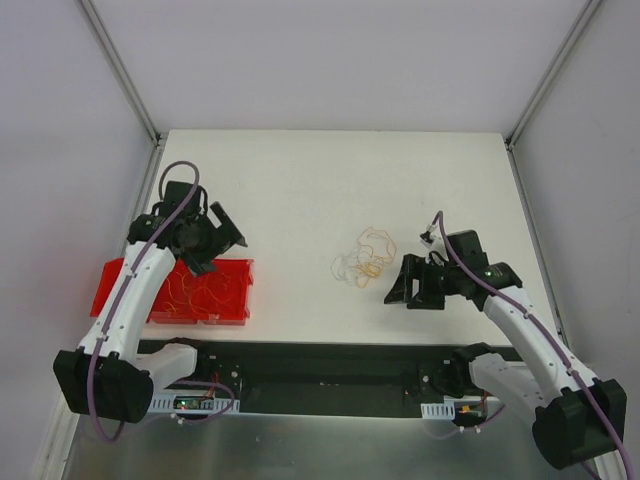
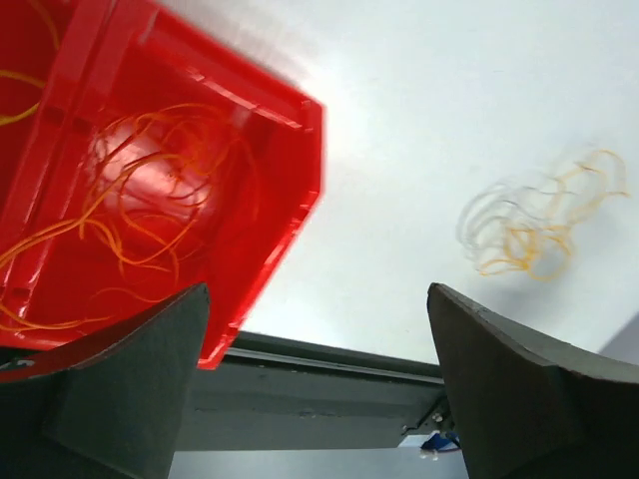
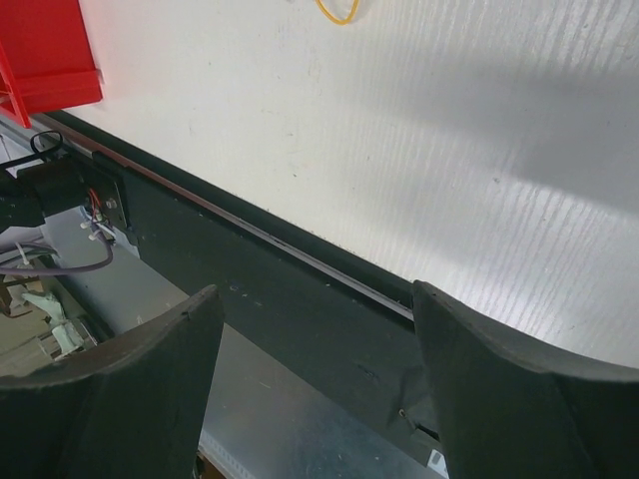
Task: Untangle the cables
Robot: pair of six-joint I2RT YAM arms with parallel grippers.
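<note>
Your right gripper [image 1: 402, 280] is the one to watch. Its fingers stand wide apart with nothing between them, low over the white table [image 1: 300, 180] near the front edge. The cables [image 1: 365, 257] lie just to its left and a touch farther from the bases, so the reach looks like a short push inward and forward. In the right wrist view only a scrap of yellow loop shows at the top edge, so the clump sits ahead of those fingers, not between them.

Your left gripper [image 2: 318, 299] is apart too and carries nothing. It hangs over the right end of the red tray [image 1: 245, 290], well apart from the clump. That makes the right arm clearly the nearer one.

Now the clump itself: a small, loose knot of very thin strands, orange-yellow and whitish, curled in overlapping loops flat on the table. From above it seems to stretch slightly on a diagonal, near-left to far-right, with the yellow loops bunched toward the near side. You can't tell from here which strand crosses over which.

The tray already holds loose strands [image 2: 150, 190], orange and reddish, spread across its floor.
</note>
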